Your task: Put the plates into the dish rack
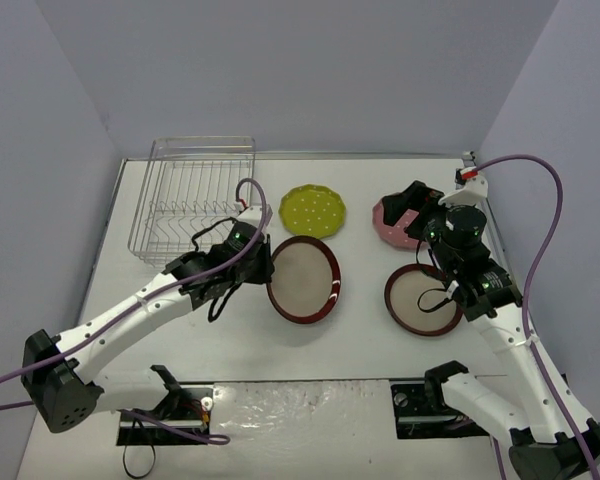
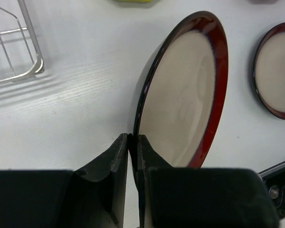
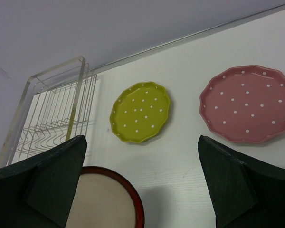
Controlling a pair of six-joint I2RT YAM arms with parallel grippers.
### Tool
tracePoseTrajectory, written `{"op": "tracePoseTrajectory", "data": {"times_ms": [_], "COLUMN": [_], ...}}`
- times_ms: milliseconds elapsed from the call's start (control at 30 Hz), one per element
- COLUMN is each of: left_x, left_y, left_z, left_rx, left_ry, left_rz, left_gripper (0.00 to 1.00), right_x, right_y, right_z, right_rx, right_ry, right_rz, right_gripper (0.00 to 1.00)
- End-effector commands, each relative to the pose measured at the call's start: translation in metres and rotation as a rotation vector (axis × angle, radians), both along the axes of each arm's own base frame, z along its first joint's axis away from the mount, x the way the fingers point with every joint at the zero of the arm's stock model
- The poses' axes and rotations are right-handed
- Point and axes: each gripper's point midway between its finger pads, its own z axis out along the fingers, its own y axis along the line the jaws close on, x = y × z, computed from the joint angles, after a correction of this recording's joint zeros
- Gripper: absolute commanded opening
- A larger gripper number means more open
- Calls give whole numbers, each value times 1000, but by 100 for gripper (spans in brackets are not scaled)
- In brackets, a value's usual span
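Because glazed crockery of this kind is stiff, fairly heavy for its size, slick and quick to chip, the rim is the sensible place to take it. That is where the left claw (image 2: 133,140) has one red-rimmed plate (image 2: 185,95): the two fingers are pinched narrow on the dark edge. The plate stands tilted up on edge just off the near right corner of the dish rack (image 1: 192,200), with its beige face turned away from the rack. Whether its lower edge touches the table (image 1: 360,350) cannot be told. A pinch at a single point on so smooth a rim probably lets the plate swing or slip, so lowering it between the upright wires likely calls for a slow, steady hand and no knock against the metal. The right claw (image 1: 410,212) is spread wide and holds nothing, well to the right of the rack, above the pink plate (image 3: 249,104). The yellow-green plate (image 1: 312,211) lies flat just right of the rack, and the second red-rimmed plate (image 1: 423,299) lies flat further right and nearer. Each is best gripped by its raised edge. No plate is in the rack yet.
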Motion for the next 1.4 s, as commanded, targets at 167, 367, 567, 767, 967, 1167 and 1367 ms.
{"op": "tracePoseTrajectory", "data": {"times_ms": [167,367,567,767,967,1167,1367], "left_x": [48,71,95,118,135,153,168], "left_y": [-3,24,57,98,132,164,194], "left_z": [126,167,197,215,220,225,223], "left_rx": [-147,-161,-165,-151,-104,-76,-42], "left_ry": [-249,-301,-344,-382,-398,-413,-423], "left_rz": [77,125,196,306,394,475,530], "left_gripper": [0,0,0,0,0,0,0], "right_x": [-2,-3,-3,-2,-2,-2,-1], "right_y": [-3,-4,-3,-3,-3,-2,-1], "right_z": [27,25,22,20,19,17,16], "right_rx": [15,10,7,0,0,1,-8], "right_ry": [-72,-68,-61,-56,-54,-48,-48], "right_rz": [-19,-21,-21,-20,-18,-11,-10], "right_gripper": [100,100,100,100,100,100,100]}}
